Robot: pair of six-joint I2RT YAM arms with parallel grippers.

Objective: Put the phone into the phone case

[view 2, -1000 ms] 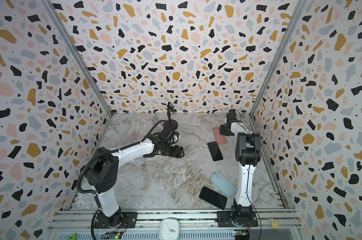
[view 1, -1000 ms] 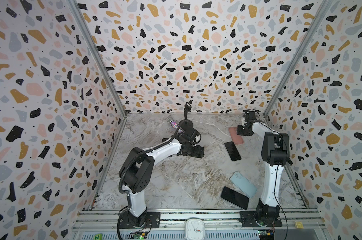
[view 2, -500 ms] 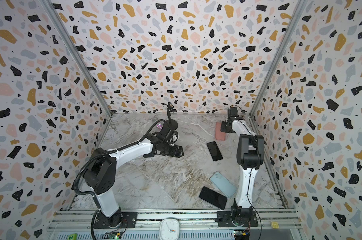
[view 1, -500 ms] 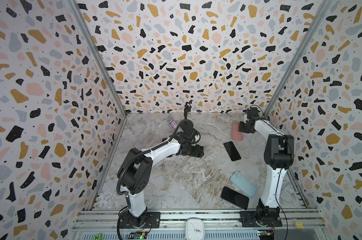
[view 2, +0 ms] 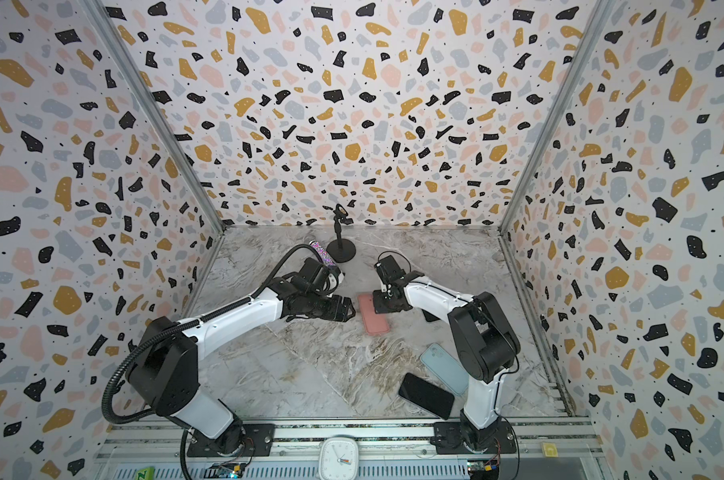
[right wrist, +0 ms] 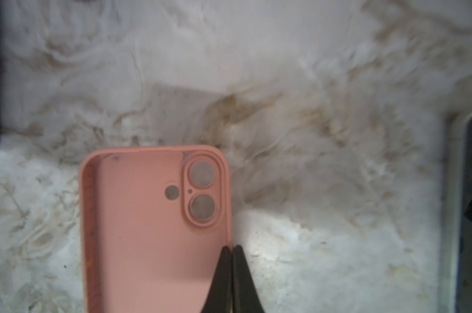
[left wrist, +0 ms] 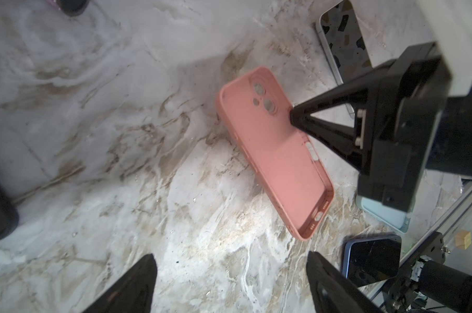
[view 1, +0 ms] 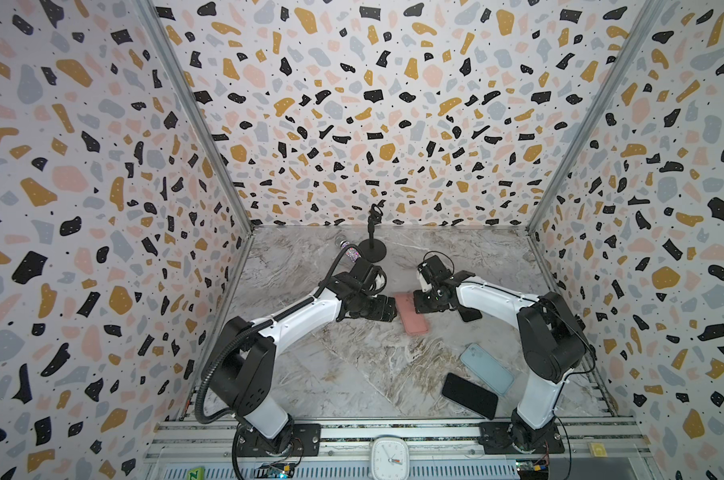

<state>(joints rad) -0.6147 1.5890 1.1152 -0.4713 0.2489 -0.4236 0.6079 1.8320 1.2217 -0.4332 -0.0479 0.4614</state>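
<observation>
Marble table [view 1: 352, 365] between terrazzo walls: the pink phone case [view 1: 411, 312] lies open side up near the middle, its side wall pinched by the closed right fingers [right wrist: 228, 260]. Just beside it, the left fingers [view 1: 388, 311] are spread wide and empty. A black phone [view 1: 469, 395] lies front right.
</observation>
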